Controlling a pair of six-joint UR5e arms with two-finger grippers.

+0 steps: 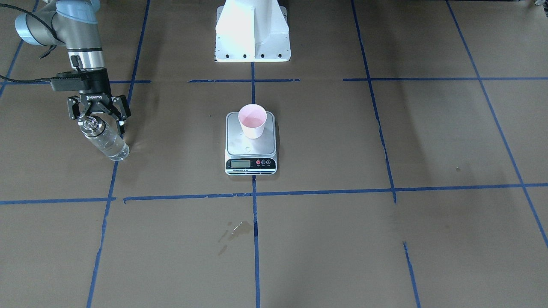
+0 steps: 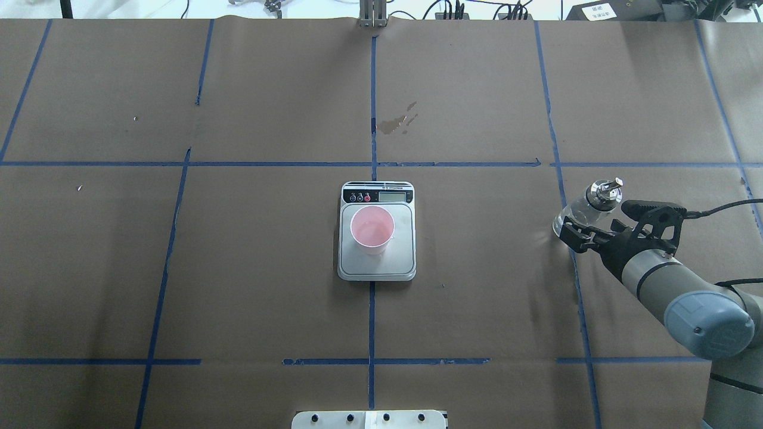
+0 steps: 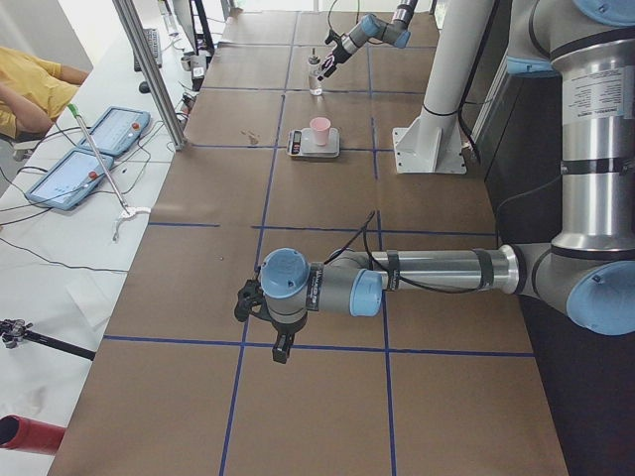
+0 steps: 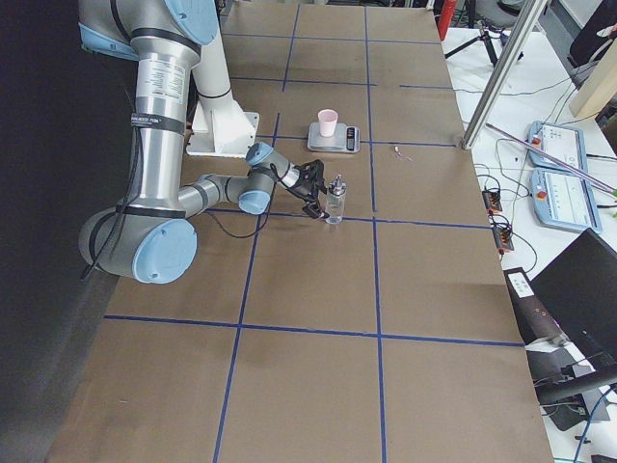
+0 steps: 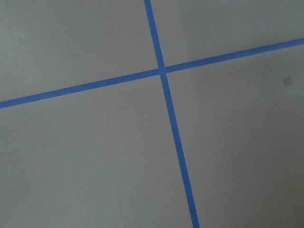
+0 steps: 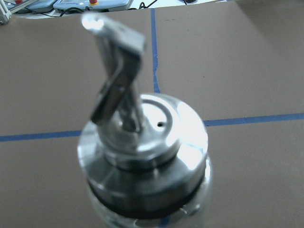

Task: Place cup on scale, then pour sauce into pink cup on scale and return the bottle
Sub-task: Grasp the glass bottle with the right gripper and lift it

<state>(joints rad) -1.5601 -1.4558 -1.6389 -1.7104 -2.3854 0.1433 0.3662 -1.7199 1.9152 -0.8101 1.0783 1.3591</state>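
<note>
The pink cup (image 1: 252, 122) stands upright on the back half of the scale (image 1: 251, 147), with a sheen of clear liquid inside. The cup (image 2: 372, 229) and the scale (image 2: 400, 259) sit at the table's centre. The glass bottle (image 1: 107, 143) with its metal spout stands on the paper far to my right side, partly full of clear sauce. My right gripper (image 1: 100, 122) is open, one finger on each side of the bottle's neck without pinching it. Its wrist view is filled by the metal spout (image 6: 118, 80). My left gripper (image 3: 248, 302) hovers over bare paper far from the scale; I cannot tell its state.
A damp stain (image 1: 235, 229) marks the paper in front of the scale. The white robot base (image 1: 252, 34) stands behind it. Blue tape lines grid the brown paper. A person (image 3: 30, 84) and tablets (image 3: 99, 129) are beside the table's far edge.
</note>
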